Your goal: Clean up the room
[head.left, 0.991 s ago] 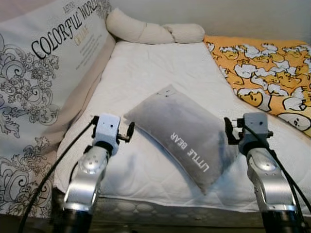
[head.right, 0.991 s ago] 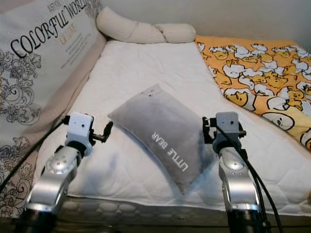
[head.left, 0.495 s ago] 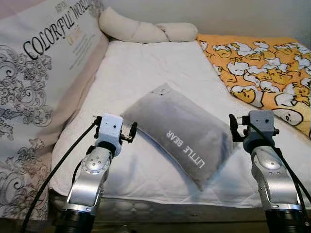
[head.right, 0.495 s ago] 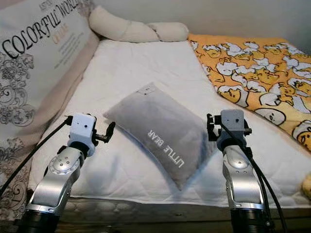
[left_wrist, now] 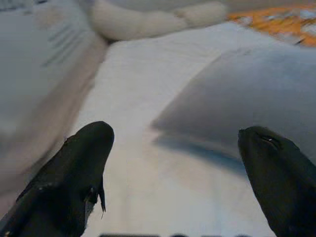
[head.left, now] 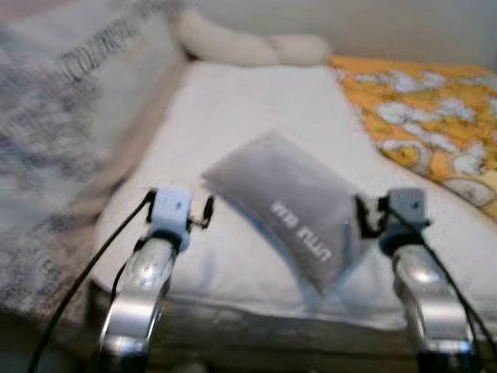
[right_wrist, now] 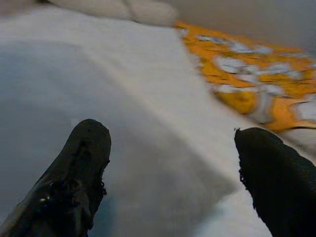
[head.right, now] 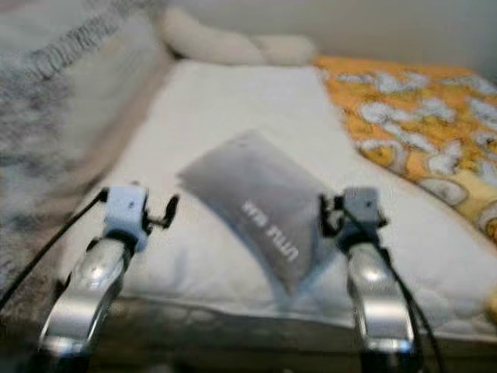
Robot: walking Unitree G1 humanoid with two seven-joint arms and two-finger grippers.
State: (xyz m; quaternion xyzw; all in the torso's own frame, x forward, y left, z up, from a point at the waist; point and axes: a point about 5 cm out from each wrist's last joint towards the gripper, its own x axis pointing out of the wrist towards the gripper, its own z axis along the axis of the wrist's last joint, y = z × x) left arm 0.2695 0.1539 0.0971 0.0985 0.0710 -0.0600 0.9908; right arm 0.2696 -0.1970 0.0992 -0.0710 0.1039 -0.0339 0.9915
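Left gripper (left_wrist: 173, 163) raised over bed edge, fingers spread apart, empty, just beside pillow's (head.left: 291, 214) near-left corner. Right gripper (right_wrist: 173, 168) same height, fingers wide apart, over pillow's right end. Grey pillow lies diagonally mid-mattress (head.left: 233, 116). Versus half second ago: whole view shifted and blurred, camera moving; arms flank pillow as before. Pillow lettering, headboard print unreadable; orange blanket (head.left: 423, 116) pattern smeared, cut off at right.

both head views are blurred; the lettering on the grey pillow (head.left: 299, 214) and the printed cushion (head.left: 70, 101) is unreadable.
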